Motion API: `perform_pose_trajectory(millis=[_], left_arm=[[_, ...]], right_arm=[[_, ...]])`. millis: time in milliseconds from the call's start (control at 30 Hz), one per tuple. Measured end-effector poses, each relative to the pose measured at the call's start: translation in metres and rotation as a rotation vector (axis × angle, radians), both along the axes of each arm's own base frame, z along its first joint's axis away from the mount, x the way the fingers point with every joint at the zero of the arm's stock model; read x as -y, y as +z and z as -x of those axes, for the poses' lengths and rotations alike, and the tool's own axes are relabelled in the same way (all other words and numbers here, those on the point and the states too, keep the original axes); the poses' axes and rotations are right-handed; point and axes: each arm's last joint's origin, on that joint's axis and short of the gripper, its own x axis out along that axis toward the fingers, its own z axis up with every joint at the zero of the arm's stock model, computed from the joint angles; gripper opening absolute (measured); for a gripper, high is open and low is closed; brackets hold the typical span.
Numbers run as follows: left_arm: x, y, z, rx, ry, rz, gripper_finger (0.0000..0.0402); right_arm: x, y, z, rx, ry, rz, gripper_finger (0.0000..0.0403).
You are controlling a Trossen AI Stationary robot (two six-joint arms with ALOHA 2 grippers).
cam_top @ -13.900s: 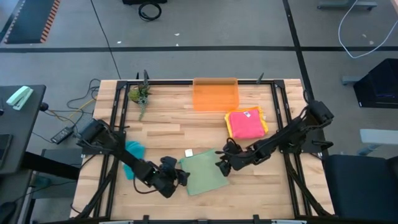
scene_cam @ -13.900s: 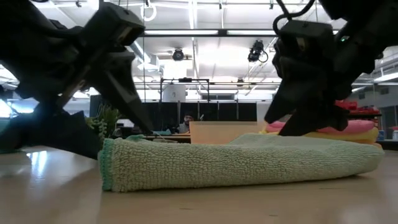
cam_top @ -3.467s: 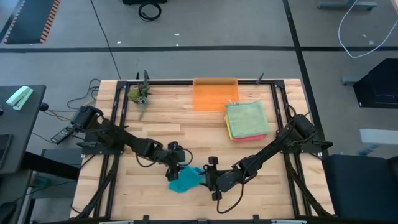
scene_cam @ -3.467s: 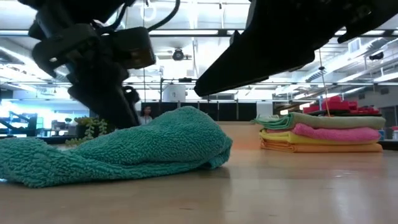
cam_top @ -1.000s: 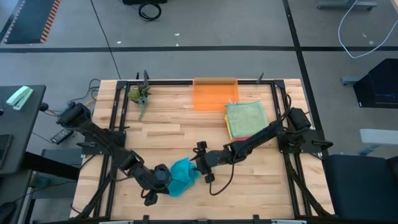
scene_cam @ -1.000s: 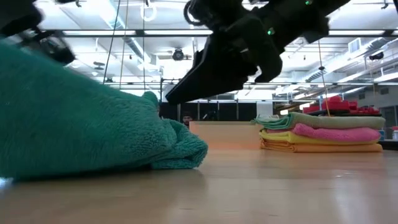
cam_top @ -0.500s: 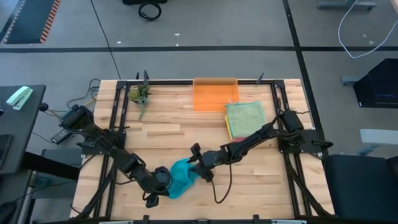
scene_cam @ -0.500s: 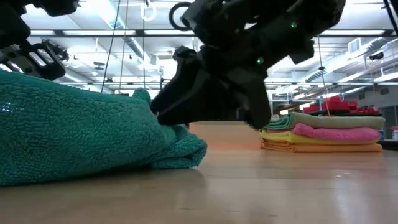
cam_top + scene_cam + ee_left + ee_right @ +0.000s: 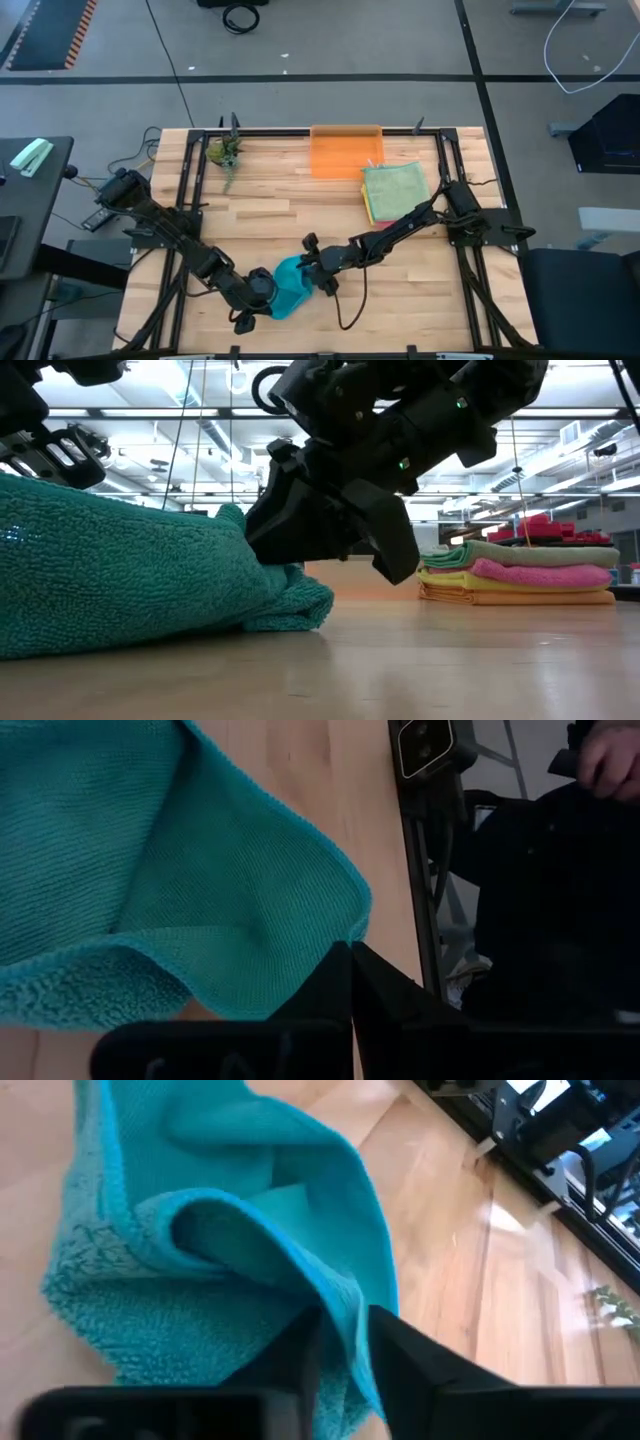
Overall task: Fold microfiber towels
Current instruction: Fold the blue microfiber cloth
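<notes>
We found no legible writing, brand or label on any item in any view.

The teal towel (image 9: 287,292) lay crumpled on the wooden table (image 9: 270,205), near its front edge and about midway across. Its pile was looped and fuzzy on the outer face, as the low view showed at close range (image 9: 120,575), while the left wrist view showed a smoother woven inner face with a stitched edge (image 9: 200,870).

The left gripper (image 9: 262,291) sat at the towel's left side. In the left wrist view its fingers (image 9: 345,985) were pressed together on the towel's hem. The right gripper (image 9: 318,277) met the towel's right side; in the right wrist view its two fingers (image 9: 395,1345) stood either side of a raised fold (image 9: 340,1320), a narrow gap between them holding the cloth edge.

A stack of folded towels (image 9: 396,192) lay at the table's right rear, sage green on top. Only the low view revealed its layers: green, pink, yellow, orange (image 9: 520,572). The translucent orange bin (image 9: 346,152), rigid and rectangular, stood at the rear centre, just beside the stack. A small potted plant (image 9: 224,153) stood at the rear left.

The left wrist view alone showed a person's hand (image 9: 610,760) beyond the table.
</notes>
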Motion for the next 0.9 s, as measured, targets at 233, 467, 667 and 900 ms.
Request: perform_pose_trajectory(millis=[233, 467, 667, 900], left_arm=[[0.001, 0.002, 0.000, 0.035, -0.013, -0.020, 0.0006], [0.001, 0.032, 0.015, 0.174, -0.007, -0.038, 0.0004], [-0.006, 0.078, 0.044, 0.423, 0.057, -0.118, 0.0004], [-0.018, 0.114, 0.074, 0.647, 0.191, -0.266, 0.0003]], right_arm=[[0.001, 0.007, 0.002, -0.002, -0.020, 0.002, 0.0009], [0.009, 0.051, 0.025, -0.086, -0.156, 0.082, 0.0008], [0.018, 0.107, 0.068, -0.194, -0.241, 0.015, 0.0007], [0.022, 0.159, 0.123, -0.246, -0.293, -0.092, 0.0006]])
